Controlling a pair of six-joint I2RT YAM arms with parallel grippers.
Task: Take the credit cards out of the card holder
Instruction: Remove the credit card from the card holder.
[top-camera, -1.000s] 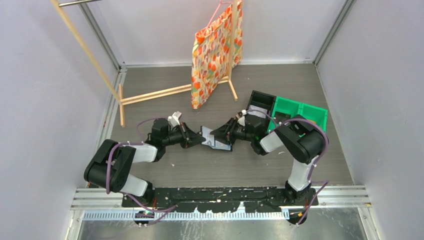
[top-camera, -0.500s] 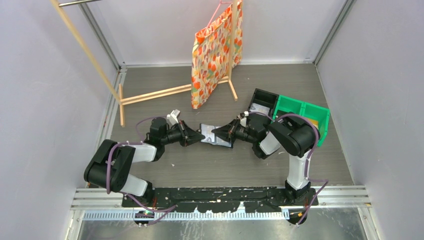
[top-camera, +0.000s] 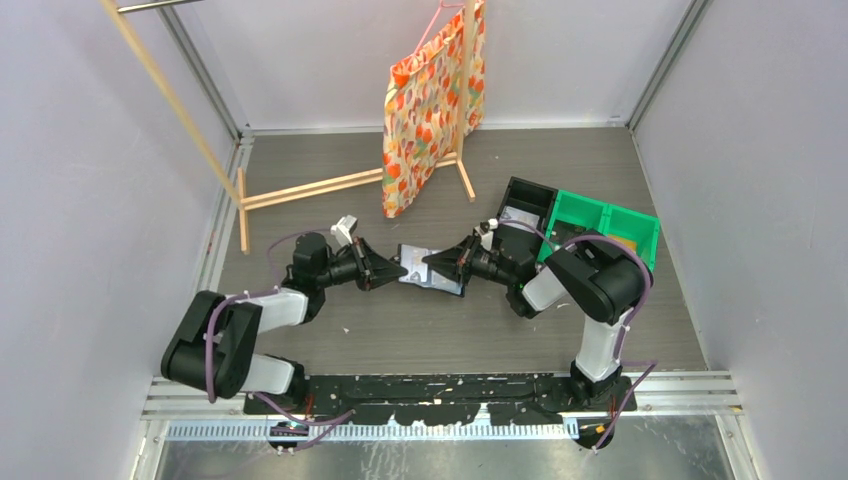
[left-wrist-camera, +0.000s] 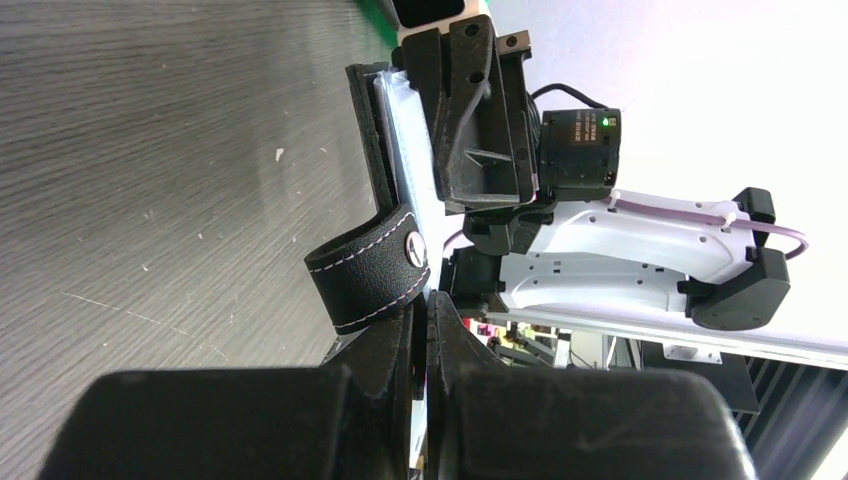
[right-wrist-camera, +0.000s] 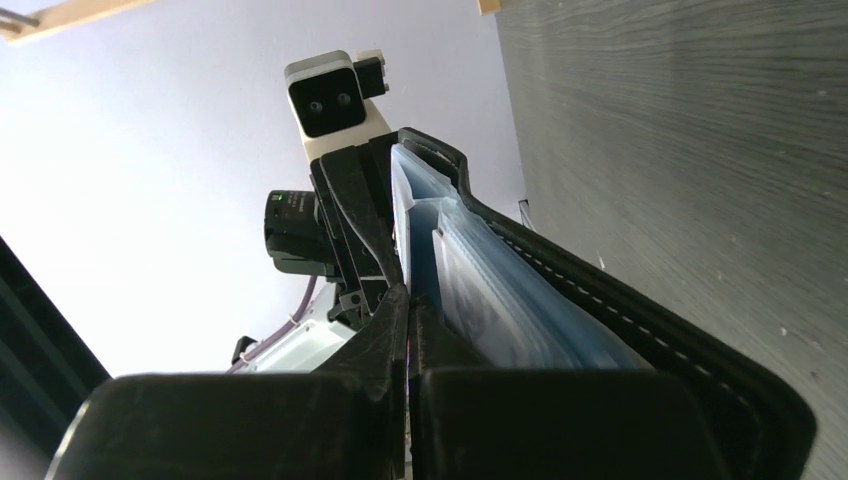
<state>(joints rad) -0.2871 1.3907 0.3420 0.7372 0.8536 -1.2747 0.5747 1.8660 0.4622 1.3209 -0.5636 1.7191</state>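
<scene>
So the small black bifold leather card holder (top-camera: 428, 271) is up off the dark wood-grain table (top-camera: 400, 335), hanging mid-table between the two arms. The left gripper (top-camera: 398, 272) is clamped down tight on its left edge. In the left wrist view, the holder's black stitched clasp tab with a silver snap (left-wrist-camera: 372, 268) curls out just above those fingers.

The right gripper (top-camera: 438, 267) comes in from the other side, fingers pressed together on the blue-grey pocketed inside of the holder. From the right wrist cam the pockets fan open just right of the fingertips, with the black cover to the right of them. I honestly can't tell if there's a card pinched in there or just a pocket leaf.

Off to the right there's a black open-topped plastic bin (top-camera: 530, 192) touching a green plastic bin (top-camera: 600, 215). At the back, an orange patterned cloth hangs on a pale wooden stand (top-camera: 310, 187).
</scene>
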